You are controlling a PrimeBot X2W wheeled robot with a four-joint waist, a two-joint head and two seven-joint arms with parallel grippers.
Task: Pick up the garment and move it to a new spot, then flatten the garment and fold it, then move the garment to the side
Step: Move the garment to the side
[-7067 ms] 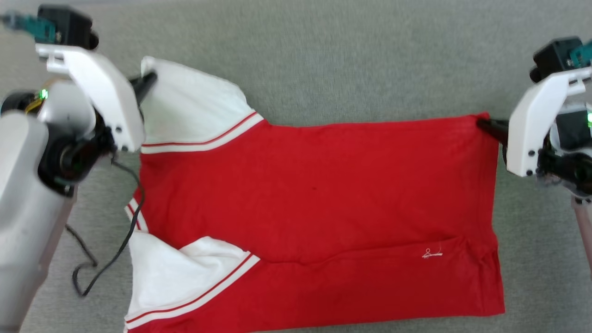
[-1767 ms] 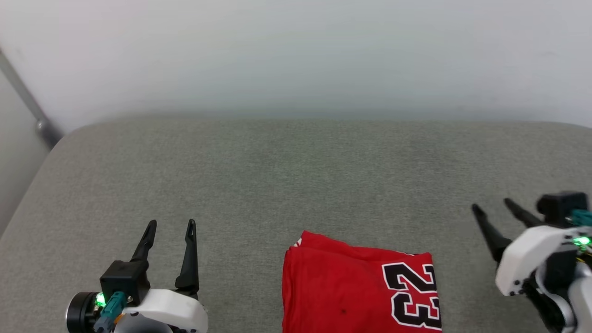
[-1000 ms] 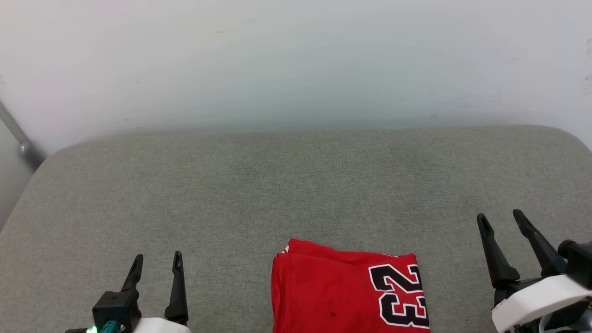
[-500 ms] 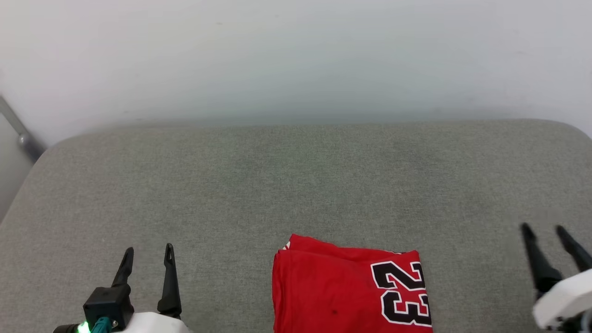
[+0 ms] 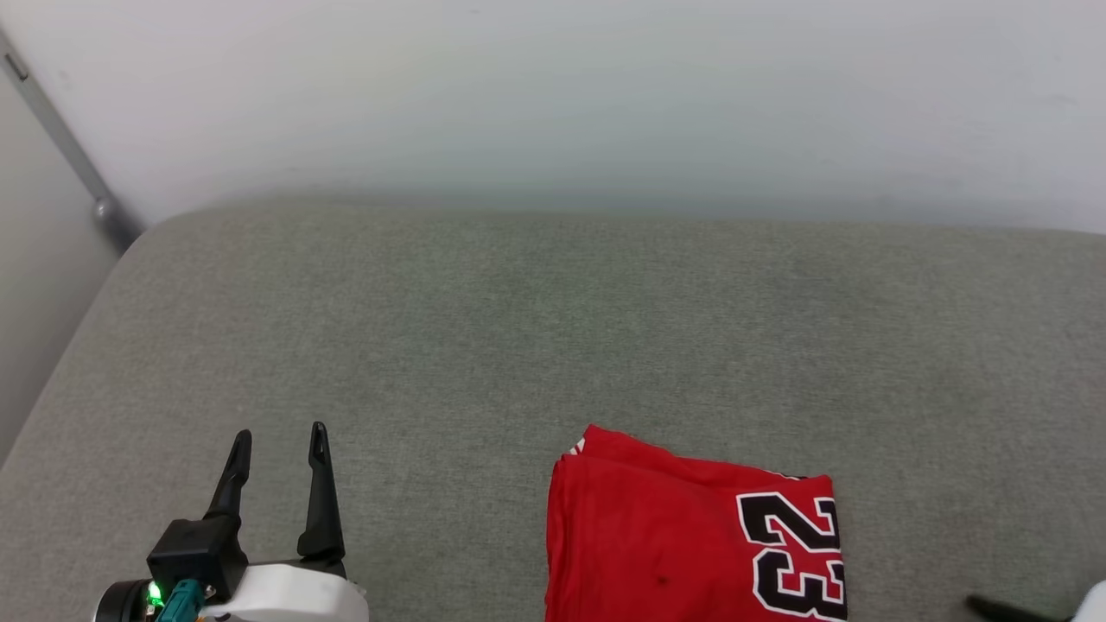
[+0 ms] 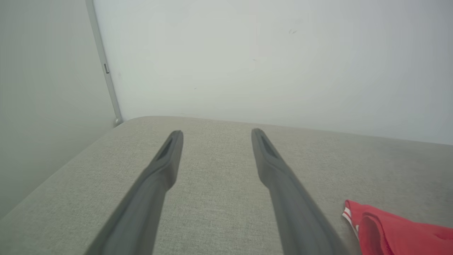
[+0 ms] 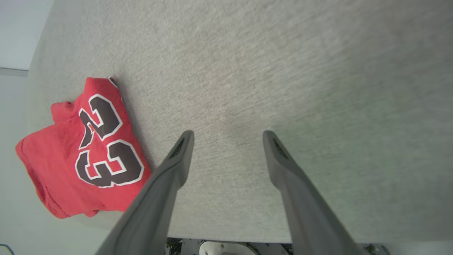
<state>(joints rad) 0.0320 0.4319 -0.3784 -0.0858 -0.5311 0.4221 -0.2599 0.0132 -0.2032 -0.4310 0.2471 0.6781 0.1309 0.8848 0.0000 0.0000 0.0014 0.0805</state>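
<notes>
The garment [image 5: 683, 536] lies folded into a small red packet at the near edge of the grey cushion, its black "23" [image 5: 799, 553] facing up on the right part. The right wrist view shows the garment [image 7: 81, 148] off to the left of my fingers. A red corner with a striped white edge is the garment [image 6: 393, 230] at the lower right of the left wrist view. My left gripper [image 5: 278, 441] stands open to the left of the packet, holding nothing. My right gripper [image 7: 226, 136] is open over bare cushion, apart from the garment.
The grey cushion [image 5: 553, 328] spreads wide behind and beside the packet. A pale wall [image 5: 553, 86] rises behind it, with a metal strip [image 5: 60, 147] in the left corner. The cushion's near edge [image 7: 226, 238] runs just under my right fingers.
The camera has shifted, so the packet sits a little more to the right. My right gripper has dropped to the lower right corner. The garment lies as before.
</notes>
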